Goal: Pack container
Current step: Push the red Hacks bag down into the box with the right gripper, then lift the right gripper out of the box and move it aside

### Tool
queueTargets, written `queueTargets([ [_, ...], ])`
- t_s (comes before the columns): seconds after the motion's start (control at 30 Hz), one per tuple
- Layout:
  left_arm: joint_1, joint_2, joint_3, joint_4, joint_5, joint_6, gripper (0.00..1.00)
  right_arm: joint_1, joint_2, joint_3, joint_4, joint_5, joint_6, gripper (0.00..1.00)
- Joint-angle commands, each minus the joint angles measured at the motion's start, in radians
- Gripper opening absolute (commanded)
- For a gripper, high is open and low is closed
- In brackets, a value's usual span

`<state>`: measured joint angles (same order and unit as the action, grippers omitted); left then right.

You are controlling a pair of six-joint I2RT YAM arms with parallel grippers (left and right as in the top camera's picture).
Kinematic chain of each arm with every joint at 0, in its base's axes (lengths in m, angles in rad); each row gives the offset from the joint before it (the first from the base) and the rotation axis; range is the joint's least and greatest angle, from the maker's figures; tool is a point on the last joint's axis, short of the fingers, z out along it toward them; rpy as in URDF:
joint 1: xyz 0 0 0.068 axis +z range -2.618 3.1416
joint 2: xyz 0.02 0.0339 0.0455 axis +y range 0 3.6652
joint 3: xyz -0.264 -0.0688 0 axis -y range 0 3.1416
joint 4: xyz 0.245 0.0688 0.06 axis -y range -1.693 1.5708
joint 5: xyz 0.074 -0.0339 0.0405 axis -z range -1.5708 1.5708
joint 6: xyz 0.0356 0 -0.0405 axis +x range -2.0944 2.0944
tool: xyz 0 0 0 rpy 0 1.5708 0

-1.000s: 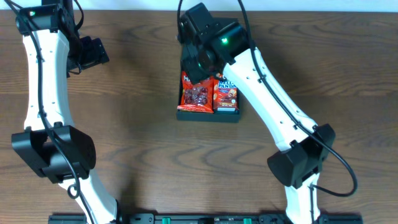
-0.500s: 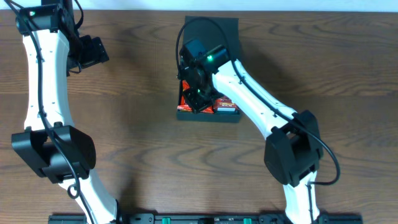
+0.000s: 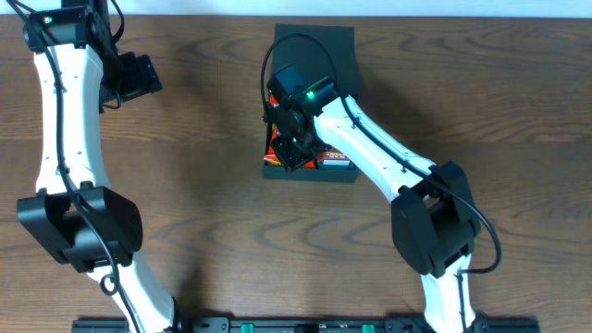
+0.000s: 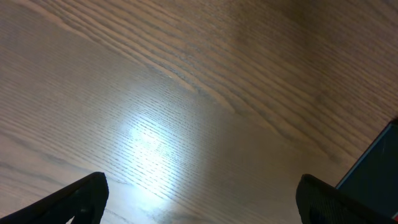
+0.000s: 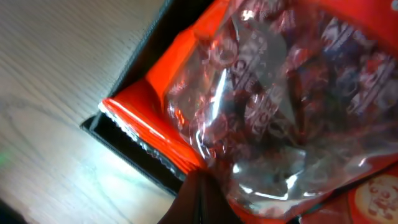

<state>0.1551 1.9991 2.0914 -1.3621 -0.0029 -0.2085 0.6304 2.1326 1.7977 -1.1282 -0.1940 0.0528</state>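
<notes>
Since a second ago the right arm has drawn back from the far end of the dark teal-green cardboard container toward its near end. That has uncovered the hinged flap lid, which lies open and flat on the far side. The right gripper now sits low over the glossy red plastic snack bag in the box's left half, fingers pinched fully together with nothing visibly between them. At far left the left gripper hangs spread wide and empty above the brown wood-grain table.

To my eye this is a tamping step, with closed fingertips nudging the bag down so the lid can shut. It wants a slow, flat press near the bag's middle, not its crimped edge. That edge rides up over the box's near-left corner in the wrist view, so easing it inward first looks wise.

The bag is slick crinkled film with a clear window and looks puffy, so it may slide or spring back. Beside it on the right lies a blue-and-red snack pack, flatter and stiffer. The container's matte walls are thin card and may bow under a sideways shove.
</notes>
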Motion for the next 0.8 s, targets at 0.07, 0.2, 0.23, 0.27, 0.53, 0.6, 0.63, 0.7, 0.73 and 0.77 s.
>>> queueTargets([
  [0.07, 0.002, -0.021, 0.022, -0.003, 0.001, 0.007, 0.98, -0.005, -0.035, 0.051, -0.035, -0.021, -0.018, 0.02],
  [0.2, 0.002, -0.021, 0.022, -0.003, 0.002, 0.007, 0.98, -0.01, -0.101, 0.069, 0.037, -0.013, -0.036, 0.02],
  [0.23, 0.002, -0.021, 0.022, -0.004, 0.005, 0.007, 0.97, -0.016, -0.115, 0.069, 0.054, -0.012, -0.035, 0.02],
  [0.27, 0.002, -0.021, 0.022, -0.006, 0.019, 0.008, 0.98, -0.029, -0.132, 0.069, 0.07, -0.012, -0.035, 0.02],
  [0.53, -0.024, -0.021, 0.021, 0.134, 0.397, 0.048, 0.73, -0.343, -0.22, 0.073, 0.167, -0.045, 0.026, 0.02],
  [0.6, -0.046, -0.016, 0.021, 0.212, 0.483, 0.03, 0.56, -0.423, -0.202, 0.073, 0.184, -0.114, 0.039, 0.02],
  [0.63, -0.06, -0.011, 0.021, 0.255, 0.508, 0.008, 0.43, -0.457, -0.193, 0.073, 0.198, -0.134, 0.048, 0.01],
  [0.7, -0.104, 0.002, 0.021, 0.36, 0.527, -0.052, 0.18, -0.515, -0.164, 0.073, 0.241, -0.152, 0.075, 0.02],
  [0.73, -0.128, 0.01, 0.021, 0.408, 0.526, -0.069, 0.08, -0.533, -0.151, 0.072, 0.267, -0.163, 0.077, 0.02],
  [0.77, -0.151, 0.02, 0.021, 0.455, 0.524, -0.08, 0.06, -0.545, -0.137, 0.072, 0.292, -0.172, 0.078, 0.02],
])
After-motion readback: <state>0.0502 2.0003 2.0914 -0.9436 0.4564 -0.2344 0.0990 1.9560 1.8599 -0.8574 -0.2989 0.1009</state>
